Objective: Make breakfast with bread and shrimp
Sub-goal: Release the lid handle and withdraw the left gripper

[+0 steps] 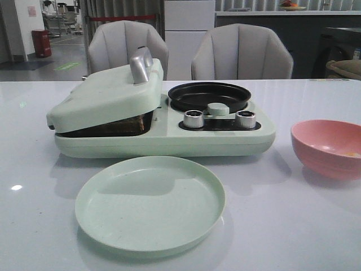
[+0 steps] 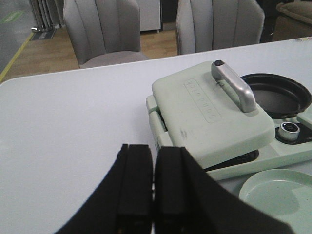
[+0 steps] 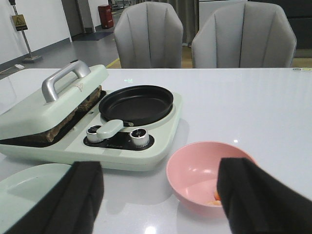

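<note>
The bread (image 3: 62, 127) lies in the mint-green sandwich press, only its brown crust edge showing under the lowered lid (image 1: 107, 93), which rests slightly ajar on it. The lid (image 2: 209, 114) hides the bread almost fully in the left wrist view. A few orange shrimp (image 3: 214, 198) pieces sit low in the pink bowl (image 3: 195, 170), partly behind a finger; they show faintly as shrimp (image 1: 352, 153) in the front view. My left gripper (image 2: 153, 151) is shut and empty, over bare table left of the press. My right gripper (image 3: 162, 166) hangs open short of the bowl, on its near side.
A round black pan (image 1: 209, 96) and two silver knobs (image 1: 193, 119) fill the press's right half. An empty pale-green plate (image 1: 149, 203) lies in front of it. The pink bowl (image 1: 327, 147) stands at the right. Two grey chairs (image 1: 242, 53) stand behind the table.
</note>
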